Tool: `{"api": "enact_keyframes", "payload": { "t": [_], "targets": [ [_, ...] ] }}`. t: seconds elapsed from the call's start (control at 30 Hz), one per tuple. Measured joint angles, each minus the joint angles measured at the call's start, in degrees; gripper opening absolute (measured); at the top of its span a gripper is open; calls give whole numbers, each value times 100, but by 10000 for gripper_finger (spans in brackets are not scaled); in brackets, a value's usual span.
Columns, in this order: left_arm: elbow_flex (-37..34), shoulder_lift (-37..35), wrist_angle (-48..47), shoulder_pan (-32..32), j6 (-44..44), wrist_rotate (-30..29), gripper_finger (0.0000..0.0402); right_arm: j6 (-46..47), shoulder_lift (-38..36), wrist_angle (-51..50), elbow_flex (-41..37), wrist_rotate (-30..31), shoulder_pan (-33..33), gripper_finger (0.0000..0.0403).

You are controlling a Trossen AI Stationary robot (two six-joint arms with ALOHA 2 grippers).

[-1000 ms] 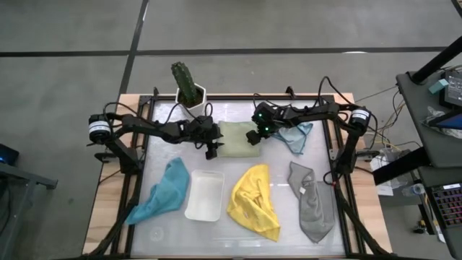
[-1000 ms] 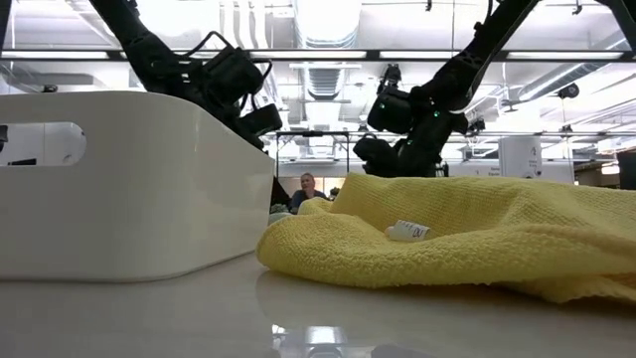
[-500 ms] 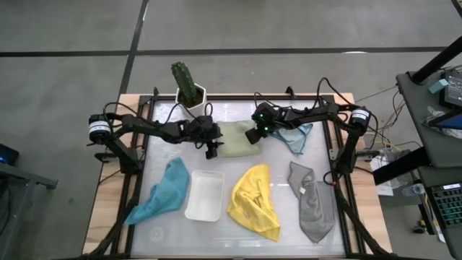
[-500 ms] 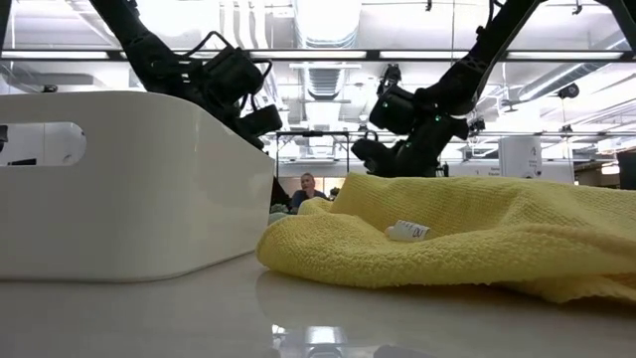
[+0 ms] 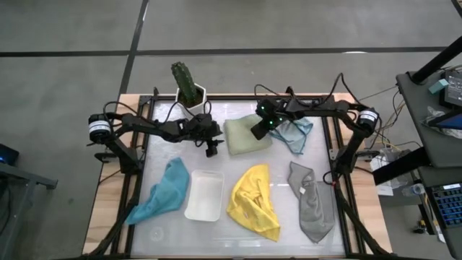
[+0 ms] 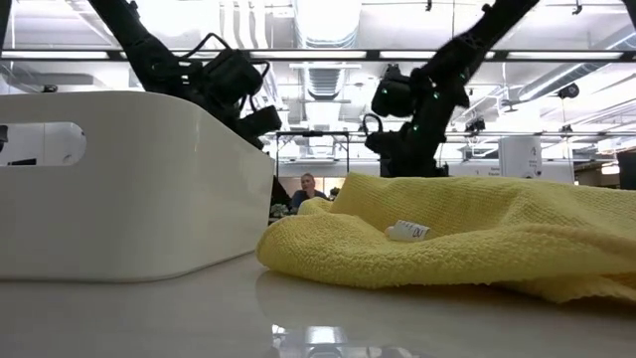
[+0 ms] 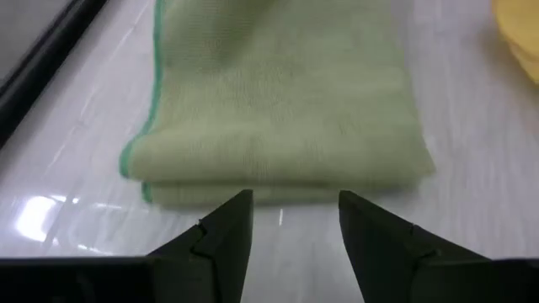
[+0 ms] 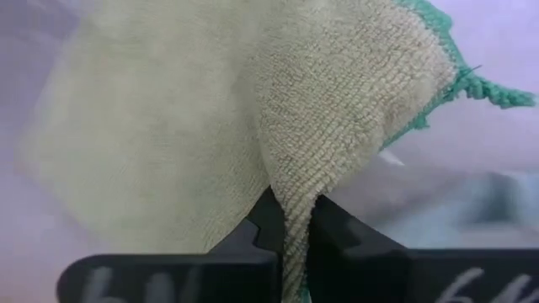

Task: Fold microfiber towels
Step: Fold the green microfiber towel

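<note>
A pale green towel (image 5: pixel 244 137), folded, lies at the table's far middle. My right gripper (image 5: pixel 258 133) is shut on it near its right side. My left gripper (image 5: pixel 211 149) stands open just left of the towel; in its wrist view the fingers (image 7: pixel 217 236) flank bare table in front of the towel's folded edge (image 7: pixel 278 187). A light blue towel (image 5: pixel 296 133) lies crumpled to the right. The teal (image 5: pixel 164 191), yellow (image 5: pixel 254 202) and grey (image 5: pixel 310 204) towels lie crumpled along the near half. My right gripper pinches a raised ridge of the pale green towel (image 8: pixel 290 210) between its two fingers, close to a corner with green stitching (image 8: pixel 455 80). The fingers come slanting down from the table's right. The cloth rises to the pinch while the towel's left part stays on the table.
A white tray (image 5: pixel 204 196) stands between the teal and yellow towels. A potted cactus (image 5: pixel 189 85) sits at the far edge behind my left arm. A dark frame (image 5: pixel 141 152) borders the table.
My right gripper has shut on the pale green towel and risen, tipping and drawing back toward the table's right. The towel's right part has lifted and shifted to the right with it; its left part has stayed down.
</note>
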Motion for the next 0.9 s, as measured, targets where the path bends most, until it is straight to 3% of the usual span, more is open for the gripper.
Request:
{"api": "enact_keyframes", "payload": {
  "t": [0.1, 0.33, 0.57, 0.9],
  "targets": [
    [-2, 127, 276, 15, -28, 27, 161, -291, 84, -720, 478, 512, 2, 14],
    [278, 669, 461, 17, -37, 42, 161, -500, 445, -1323, 1322, 568, 57, 13],
    [650, 1090, 322, 66, -39, 36, 161, -599, 881, -1377, 1862, 566, 241, 13],
    [671, 1076, -42, 103, 4, 29, 161, -704, 1040, -1442, 2209, 566, 363, 13]
  ]
}}
